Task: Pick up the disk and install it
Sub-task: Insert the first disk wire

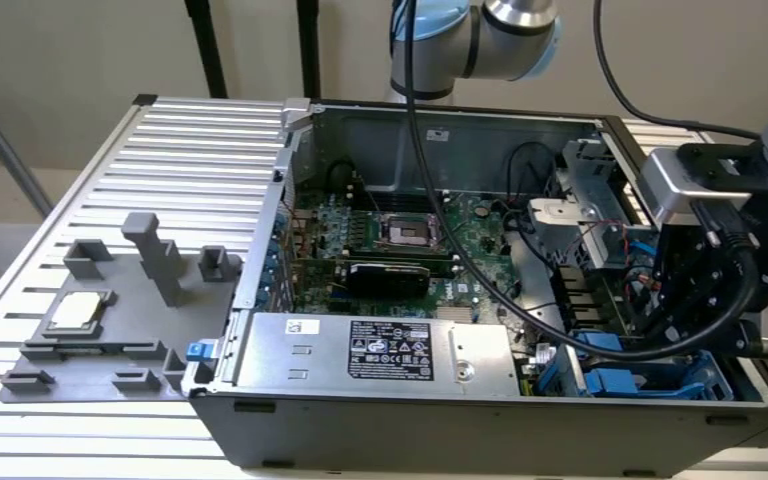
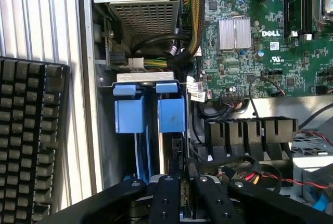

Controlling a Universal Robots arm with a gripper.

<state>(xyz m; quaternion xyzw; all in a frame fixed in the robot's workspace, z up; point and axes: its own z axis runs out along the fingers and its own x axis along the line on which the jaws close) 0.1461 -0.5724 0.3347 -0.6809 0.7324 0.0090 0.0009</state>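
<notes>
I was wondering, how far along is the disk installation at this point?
Done, apparently: the flat silver-grey disk in its bright blue plastic carrier is already on edge in the metal drive bay of the open computer case. In hand: the black gripper is directly over it. Left: possibly final seating; whether it is fully home cannot be told.

The exterior view looks down at an angle into the open computer case (image 1: 491,300). The wrist view looks closely at the blue drive carriers (image 2: 151,112) below the tool; both views share them.

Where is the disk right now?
The disk sits edge-up in the drive bay at the case's corner, on the exterior view's right, beside a second blue carrier and just ahead of the gripper.
</notes>
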